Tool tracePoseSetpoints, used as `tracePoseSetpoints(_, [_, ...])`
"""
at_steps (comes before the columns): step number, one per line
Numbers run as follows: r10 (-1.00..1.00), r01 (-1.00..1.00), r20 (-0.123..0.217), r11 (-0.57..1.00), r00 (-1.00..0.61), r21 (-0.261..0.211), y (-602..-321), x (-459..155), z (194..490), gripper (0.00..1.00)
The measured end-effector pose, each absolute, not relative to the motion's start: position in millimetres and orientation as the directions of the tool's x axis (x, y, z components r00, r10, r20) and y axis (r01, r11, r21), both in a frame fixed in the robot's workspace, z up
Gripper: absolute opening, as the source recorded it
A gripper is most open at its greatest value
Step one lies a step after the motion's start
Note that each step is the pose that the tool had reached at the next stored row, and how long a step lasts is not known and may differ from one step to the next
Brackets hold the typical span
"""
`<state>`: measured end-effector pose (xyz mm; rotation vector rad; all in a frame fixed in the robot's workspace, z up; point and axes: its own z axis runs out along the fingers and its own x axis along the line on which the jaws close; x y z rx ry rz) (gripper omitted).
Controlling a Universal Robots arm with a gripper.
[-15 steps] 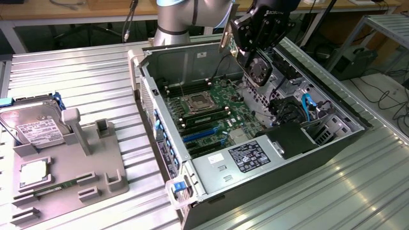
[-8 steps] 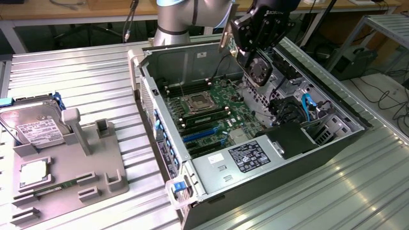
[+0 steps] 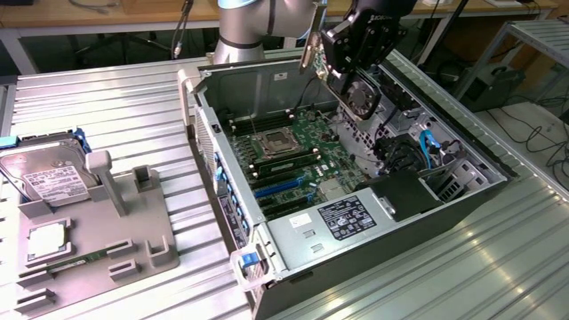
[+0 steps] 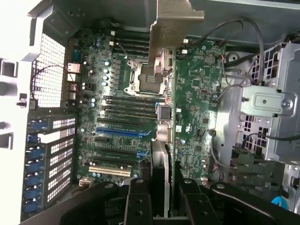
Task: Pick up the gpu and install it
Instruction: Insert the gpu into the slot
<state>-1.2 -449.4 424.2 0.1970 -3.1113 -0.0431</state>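
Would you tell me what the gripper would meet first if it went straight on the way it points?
Likely the green motherboard, touched first by the thin dark gpu card that the gripper holds; depth is unclear.

clear: between gpu and motherboard | obstacles: cables, power supply, case wall

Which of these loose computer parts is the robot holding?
The gpu, the dark card with a round fan, gripped by the gripper above the open case; the hard drive and memory stick sit on the grey holder.
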Motion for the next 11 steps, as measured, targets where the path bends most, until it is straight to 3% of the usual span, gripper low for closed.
tracePoseSetpoints(11, [-0.277, -0.277, 0.022, 0.961, -0.961, 0.029, -449.4, -3.1, 424.2, 0.28])
